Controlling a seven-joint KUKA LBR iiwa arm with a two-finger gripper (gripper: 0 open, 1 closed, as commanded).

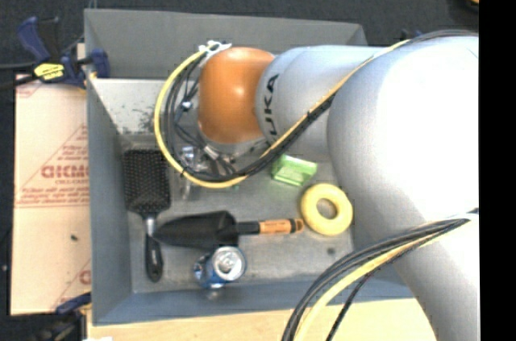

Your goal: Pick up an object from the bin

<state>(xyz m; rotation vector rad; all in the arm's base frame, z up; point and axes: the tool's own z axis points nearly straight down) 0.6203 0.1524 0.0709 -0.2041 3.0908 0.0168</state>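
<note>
From above, the grey metal bin (109, 170) has the robot's silver arm (387, 138) reaching in from the right, its wrist under a rounded orange cover (230, 101) looped with yellow and black cables (173, 130). The hand (200, 164) sits low below that cover, toward the left middle of the bin; the cover and cables hide most of it, so I cannot tell how far open it is or whether it has hold of anything. Nearest to it is a black bristled hairbrush (146, 180), lying just to the hand's left along the left wall with its handle pointing toward the near wall. Just in front of the hand lies a black garden trowel with an orange handle (201, 230), stretched across the floor. A blue and silver drink can (219, 267) lies by the near wall, beside the trowel's blade. To the right of the hand sit a small bright green block (293, 170) and, near it, a yellow roll of tape (326, 210) lying flat at the end of the trowel's handle.
</note>
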